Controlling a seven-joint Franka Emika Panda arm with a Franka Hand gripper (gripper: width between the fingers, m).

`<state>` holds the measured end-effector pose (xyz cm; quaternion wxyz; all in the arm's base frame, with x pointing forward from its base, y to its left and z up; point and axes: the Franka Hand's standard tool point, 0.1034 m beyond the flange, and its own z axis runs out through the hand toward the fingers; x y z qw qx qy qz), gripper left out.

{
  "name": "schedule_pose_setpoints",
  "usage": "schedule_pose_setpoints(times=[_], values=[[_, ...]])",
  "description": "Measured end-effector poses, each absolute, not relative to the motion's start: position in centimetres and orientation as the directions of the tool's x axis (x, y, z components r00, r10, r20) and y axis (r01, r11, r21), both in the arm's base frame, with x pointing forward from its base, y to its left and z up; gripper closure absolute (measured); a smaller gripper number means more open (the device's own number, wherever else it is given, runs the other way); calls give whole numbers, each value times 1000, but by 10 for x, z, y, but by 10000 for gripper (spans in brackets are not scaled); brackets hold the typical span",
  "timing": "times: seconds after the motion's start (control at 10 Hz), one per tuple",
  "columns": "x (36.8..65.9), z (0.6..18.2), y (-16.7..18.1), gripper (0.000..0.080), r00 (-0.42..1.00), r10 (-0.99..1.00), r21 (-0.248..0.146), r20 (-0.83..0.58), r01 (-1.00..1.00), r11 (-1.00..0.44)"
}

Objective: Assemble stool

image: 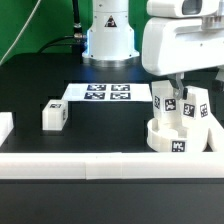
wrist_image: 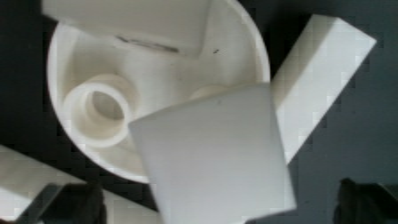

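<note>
Wrist view first: my claw (wrist_image: 210,200) is released, its dark fingertips (wrist_image: 50,203) standing wide. A white block leg (wrist_image: 214,150) rises between them with a dark gap on each side, so I judge that it grasps nothing. In the exterior view the claw (image: 176,82) hangs just above the stool, over the legs that stand there.

Past that leg I see the round seat (wrist_image: 178,85), which I take to be lying underside up. One round socket (wrist_image: 102,105) in it is empty. The exterior view puts the seat (image: 178,138) on the exterior view's right, just behind the front rail (image: 90,163). Two tagged legs stand in it, the first upright leg (image: 162,100) beside the second upright leg (image: 195,105). Whether they are driven fully home I cannot tell.

Further out, the loose leg (image: 54,116) lies on the black table (image: 100,130), well apart from the seat on the exterior view's left, in front of the marker board (image: 105,92).

My reckoning: two legs are in and one is left. I have yet to fetch the loose leg, set it in the empty socket and tighten it.
</note>
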<state>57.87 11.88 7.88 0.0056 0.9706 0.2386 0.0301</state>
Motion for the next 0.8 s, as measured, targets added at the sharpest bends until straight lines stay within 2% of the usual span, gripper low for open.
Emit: schedule_pose_setpoints(times=[0.2,0.4,0.5,0.6,0.7,0.8], values=[[575,71,117,150,885,464,25,43,463,-886],[574,70,117,150,884,465,24,38,465,-885],[575,71,117,251,884,465,24,39,465,-885],[575,71,117,251,885,464,24,39,464,-886],[575,71,116,433,885,463,25,39,462,-886],[575,71,116,464,886,461,25,39,461,-887]])
